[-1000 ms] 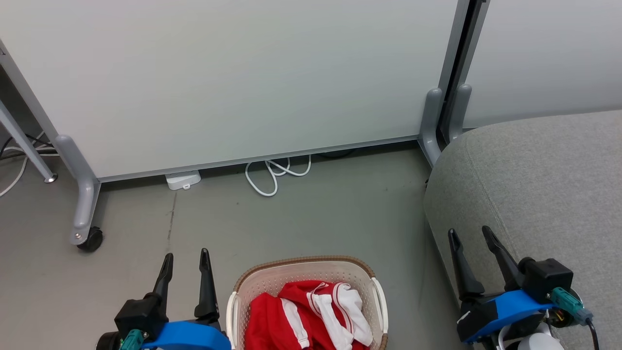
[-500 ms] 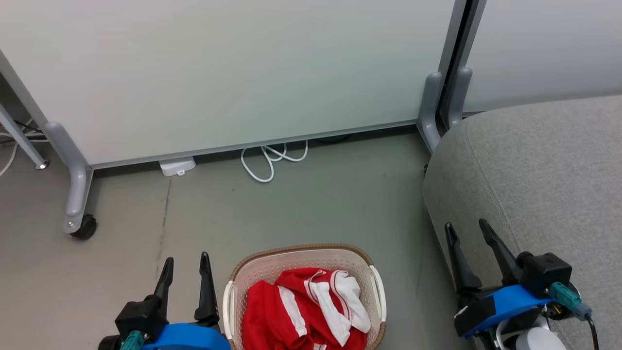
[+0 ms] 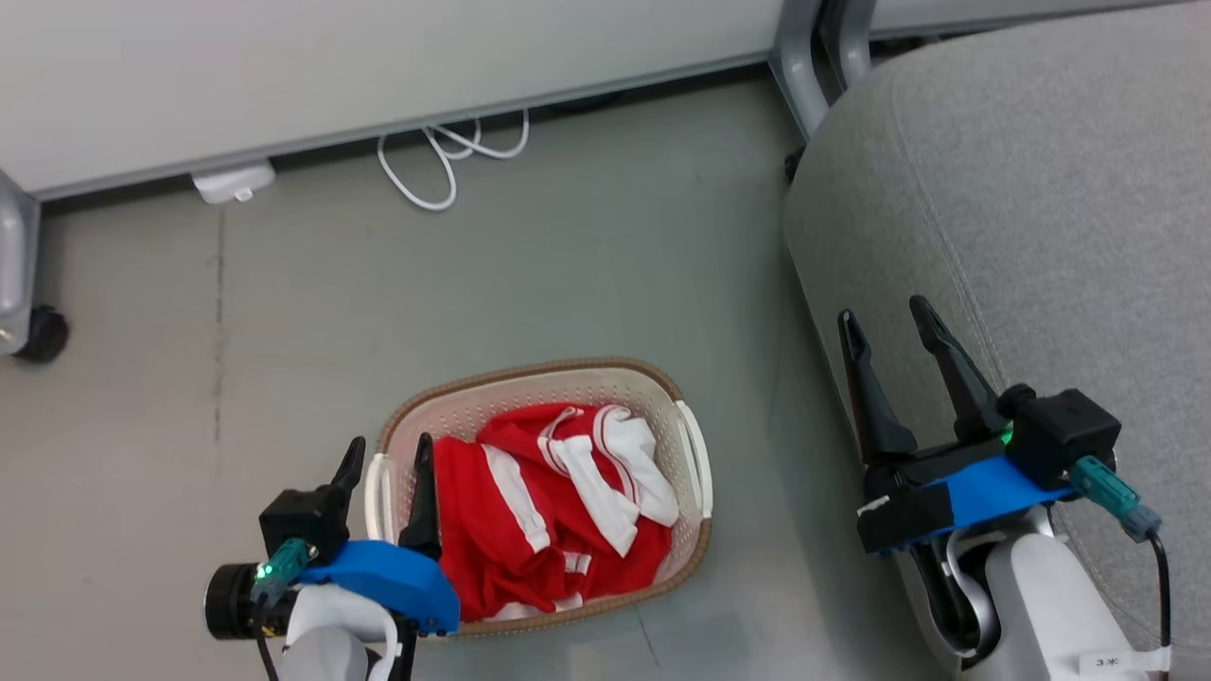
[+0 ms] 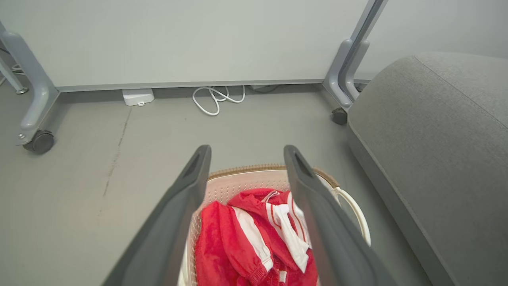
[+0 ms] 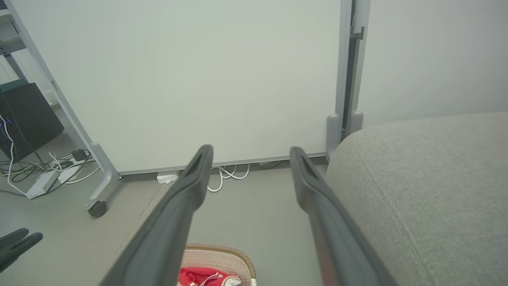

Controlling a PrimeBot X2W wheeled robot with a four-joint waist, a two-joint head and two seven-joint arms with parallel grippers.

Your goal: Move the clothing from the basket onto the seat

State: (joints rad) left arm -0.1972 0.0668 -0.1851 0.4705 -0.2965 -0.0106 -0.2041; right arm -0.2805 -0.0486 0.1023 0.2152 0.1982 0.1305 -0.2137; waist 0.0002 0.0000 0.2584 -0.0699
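The cream basket [image 3: 535,376] with a brown rim stands on the grey floor, with the red-and-white clothing [image 3: 549,501] bunched inside it. My left gripper [image 3: 391,445] is open over the basket's left rim, one finger outside and one above the clothing. In the left wrist view, the clothing [image 4: 246,234] and the basket [image 4: 246,170] lie below and between the fingers of that gripper [image 4: 247,150]. My right gripper [image 3: 882,312] hangs open and empty at the left edge of the light-grey seat [image 3: 1041,189]. In the right wrist view, the right gripper [image 5: 251,149] is to the right of the basket [image 5: 222,254], with the seat [image 5: 428,178] to its right.
White partition panels on grey feet close off the far side; one foot [image 3: 804,57] stands beside the seat's corner and a castor [image 3: 43,333] is at the left. A looped white cable [image 3: 445,156] and a small white box [image 3: 232,182] lie by the panel's base.
The head camera has tipped downward, so the whole picture has shifted up. My left gripper has moved right, from beside the basket to over its left rim. Both grippers stay open.
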